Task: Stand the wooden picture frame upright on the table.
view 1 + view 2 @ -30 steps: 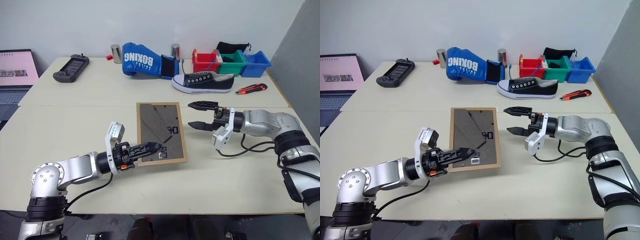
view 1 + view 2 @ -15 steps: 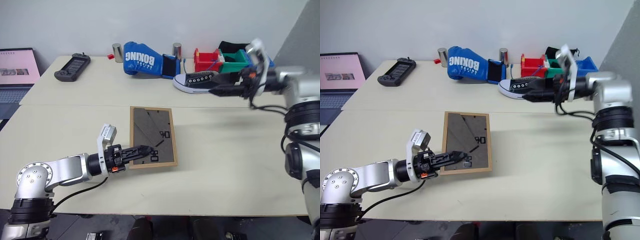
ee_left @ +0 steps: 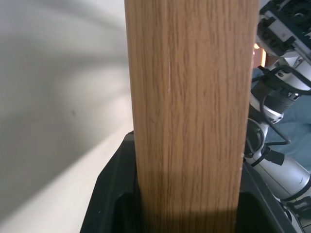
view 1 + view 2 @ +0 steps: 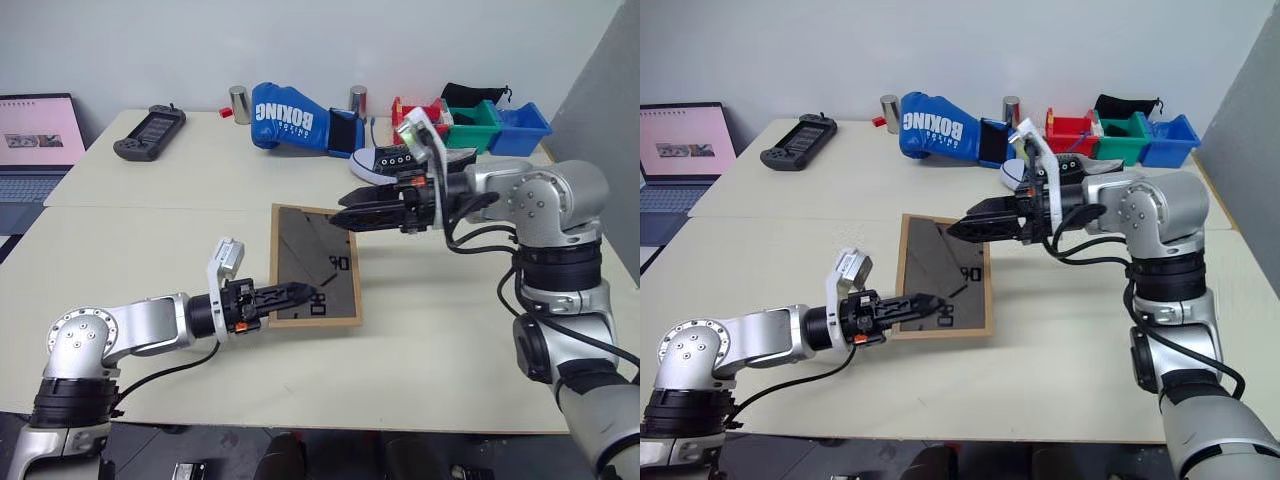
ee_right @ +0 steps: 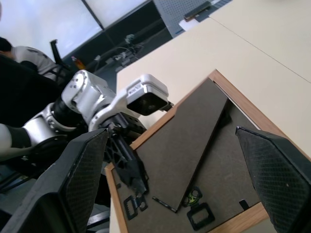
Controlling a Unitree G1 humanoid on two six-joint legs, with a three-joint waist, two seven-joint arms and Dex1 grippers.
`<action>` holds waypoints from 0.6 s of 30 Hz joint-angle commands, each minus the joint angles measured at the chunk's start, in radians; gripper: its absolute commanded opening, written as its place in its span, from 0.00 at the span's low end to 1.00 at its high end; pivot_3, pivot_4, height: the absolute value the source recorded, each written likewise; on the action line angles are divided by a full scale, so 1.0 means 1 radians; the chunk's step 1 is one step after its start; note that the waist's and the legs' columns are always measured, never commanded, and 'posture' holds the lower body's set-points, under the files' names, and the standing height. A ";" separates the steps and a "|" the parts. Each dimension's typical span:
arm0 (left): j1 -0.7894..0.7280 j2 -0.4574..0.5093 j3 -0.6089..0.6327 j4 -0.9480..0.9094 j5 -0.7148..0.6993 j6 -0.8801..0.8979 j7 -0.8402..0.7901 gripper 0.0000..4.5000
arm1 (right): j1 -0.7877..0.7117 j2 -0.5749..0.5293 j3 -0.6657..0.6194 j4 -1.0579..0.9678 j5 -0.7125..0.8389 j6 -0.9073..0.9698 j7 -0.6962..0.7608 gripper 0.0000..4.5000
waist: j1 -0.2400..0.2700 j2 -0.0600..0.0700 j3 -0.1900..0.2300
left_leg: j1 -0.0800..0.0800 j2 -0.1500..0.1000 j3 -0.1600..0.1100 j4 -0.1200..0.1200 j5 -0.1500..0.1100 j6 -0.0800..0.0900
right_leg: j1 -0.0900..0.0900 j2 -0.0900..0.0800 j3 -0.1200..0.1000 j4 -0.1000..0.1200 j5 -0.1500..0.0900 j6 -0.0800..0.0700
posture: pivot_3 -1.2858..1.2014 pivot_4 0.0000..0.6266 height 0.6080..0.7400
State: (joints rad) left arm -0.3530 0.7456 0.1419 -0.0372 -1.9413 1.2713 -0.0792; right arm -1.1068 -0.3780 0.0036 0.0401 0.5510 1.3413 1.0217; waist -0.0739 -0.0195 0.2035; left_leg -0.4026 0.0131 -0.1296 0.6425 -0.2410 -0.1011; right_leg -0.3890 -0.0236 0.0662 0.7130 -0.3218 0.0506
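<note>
1. The wooden picture frame [image 4: 314, 265] lies on the table [image 4: 150, 250] with its dark backing up, well back from the front edge.
2. The left gripper [image 4: 300, 293] is clamped on the frame's near left corner, one finger on the backing. The left wrist view shows the wood edge between its two black fingers [image 3: 109, 194].
3. The right gripper [image 4: 345, 217] hovers above the frame's far edge, jaws spread wide and holding nothing. The right wrist view looks down on the backing and its hinged prop [image 5: 194, 150].
4. Along the far side of the table sit one blue boxing glove [image 4: 290, 118], one black sneaker [image 4: 400, 160], two metal cylinders [image 4: 240, 104], one handheld game console [image 4: 150, 133] and three small bins [image 4: 480, 118] (red, green, blue).
5. One laptop [image 4: 35, 140] sits open at the far left.
6. The right wrist view also shows a person [image 5: 22, 65] sitting beyond the table.
</note>
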 commanded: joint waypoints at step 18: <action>0.005 -0.021 -0.006 -0.040 -0.031 -0.014 -0.017 0.28 | 0.009 0.049 0.135 -0.041 0.054 -0.050 -0.144 0.99 | -0.007 0.000 0.000 | 0.000 0.001 0.000 0.000 0.000 0.000 | 0.000 0.001 0.000 0.000 0.000 0.000 | 0.52 0.24 1.00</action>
State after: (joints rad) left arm -0.3459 0.7225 0.1182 -0.0408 -1.9413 1.2723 -0.0780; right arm -1.0800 -0.3306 0.1427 0.0055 0.6017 1.3180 0.8840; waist -0.0807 -0.0195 0.2035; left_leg -0.4022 0.0136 -0.1298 0.6420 -0.2410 -0.1011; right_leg -0.3891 -0.0230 0.0661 0.7129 -0.3218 0.0507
